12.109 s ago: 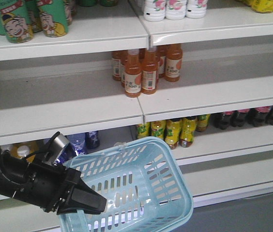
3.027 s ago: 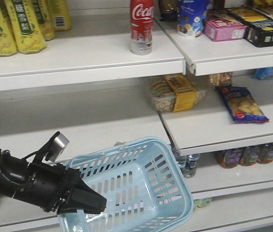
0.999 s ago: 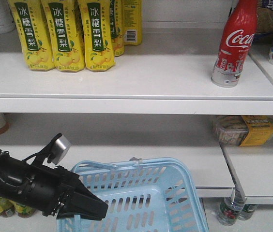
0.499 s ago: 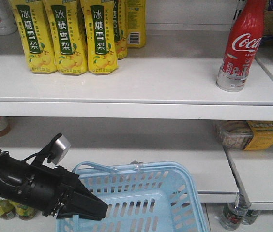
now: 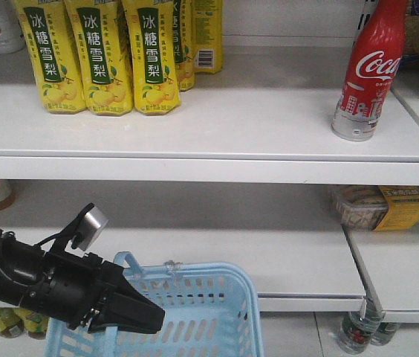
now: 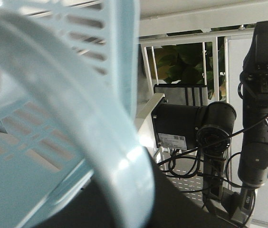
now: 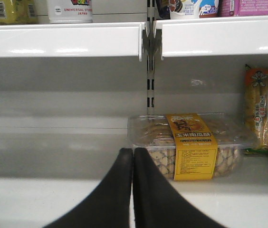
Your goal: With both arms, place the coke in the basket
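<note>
The coke [image 5: 367,71], a red bottle with white script and a silver foot, stands upright at the right end of the upper shelf. The pale blue basket [image 5: 217,305] hangs low in the front view. My left gripper [image 5: 144,320] is shut on the basket's handle [image 5: 124,262]. That handle fills the left wrist view [image 6: 100,128] as a wide blurred band. My right gripper [image 7: 133,159] is shut and empty, and points at the lower shelf, well below the coke. A silver bottle foot [image 7: 70,10] shows on the shelf above it.
Yellow pear-drink cartons [image 5: 94,56] stand at the left of the upper shelf [image 5: 195,160]. A clear biscuit box with a yellow band [image 7: 191,145] lies just right of my right gripper. A snack bag [image 7: 267,114] lies further right. A small water bottle [image 5: 354,327] stands low at the right.
The basket has swung left and down under my left gripper. Over the earlier frames the view moved right along the shelves and brought the coke into sight. The left gripper keeps its hold.
</note>
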Available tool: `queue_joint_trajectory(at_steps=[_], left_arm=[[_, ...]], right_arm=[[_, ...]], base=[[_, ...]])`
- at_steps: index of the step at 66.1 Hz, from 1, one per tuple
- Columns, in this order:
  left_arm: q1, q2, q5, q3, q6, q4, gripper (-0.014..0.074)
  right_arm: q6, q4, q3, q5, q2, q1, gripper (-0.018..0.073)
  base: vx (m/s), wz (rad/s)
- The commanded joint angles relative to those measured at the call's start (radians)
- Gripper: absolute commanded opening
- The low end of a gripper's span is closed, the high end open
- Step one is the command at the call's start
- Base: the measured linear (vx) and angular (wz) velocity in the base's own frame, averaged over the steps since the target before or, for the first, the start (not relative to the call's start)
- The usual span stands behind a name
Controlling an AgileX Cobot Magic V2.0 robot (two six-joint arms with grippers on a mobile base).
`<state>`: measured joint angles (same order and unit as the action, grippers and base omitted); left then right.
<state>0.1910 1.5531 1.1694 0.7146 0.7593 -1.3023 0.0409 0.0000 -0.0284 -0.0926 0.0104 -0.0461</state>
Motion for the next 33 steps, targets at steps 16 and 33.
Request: queue_joint_trajectory(at_steps=[16,33], left_arm=[[0.001,-0.034,0.034,0.02,0.009,-0.078,-0.0006],[0.001,-0.034,0.034,0.02,0.009,-0.078,-0.0006]], right_arm=[[-0.006,-0.007,-0.011,0.078,0.018,0.003,-0.001],[-0.008,-0.009,-0.01,0.105,0.018,0.003,-0.001]], base=[[0.0,0.0],[0.0,0.0]])
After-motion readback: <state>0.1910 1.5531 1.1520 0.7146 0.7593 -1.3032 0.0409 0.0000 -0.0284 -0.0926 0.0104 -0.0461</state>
